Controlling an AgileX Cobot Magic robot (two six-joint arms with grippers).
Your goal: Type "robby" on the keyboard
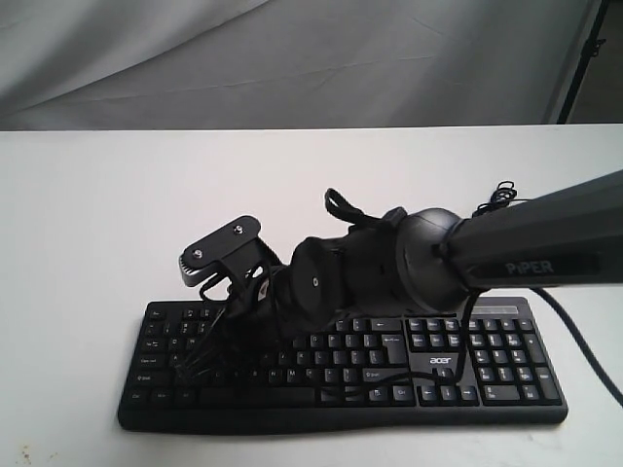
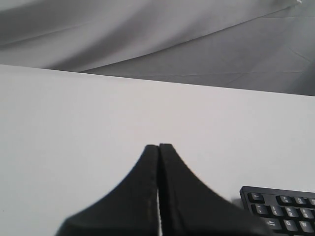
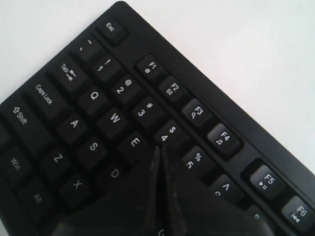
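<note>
The black keyboard (image 1: 487,375) with the white acer logo lies along the front of the white table. My right arm (image 1: 526,248) reaches across it to its left half. In the right wrist view my right gripper (image 3: 160,147) is shut with nothing in it. Its tips point down just below the 4 key, between E (image 3: 134,142) and 5, and cover the key there. Whether they touch it I cannot tell. My left gripper (image 2: 159,146) is shut and empty over bare table, with a keyboard (image 2: 285,206) corner beside it. It is out of the exterior view.
The white table (image 1: 97,214) extends behind and to the left of the keyboard. A grey cloth backdrop (image 1: 292,58) hangs at the back. A black cable (image 1: 584,341) runs off right of the keyboard, and a dark stand (image 1: 584,49) rises at the far right.
</note>
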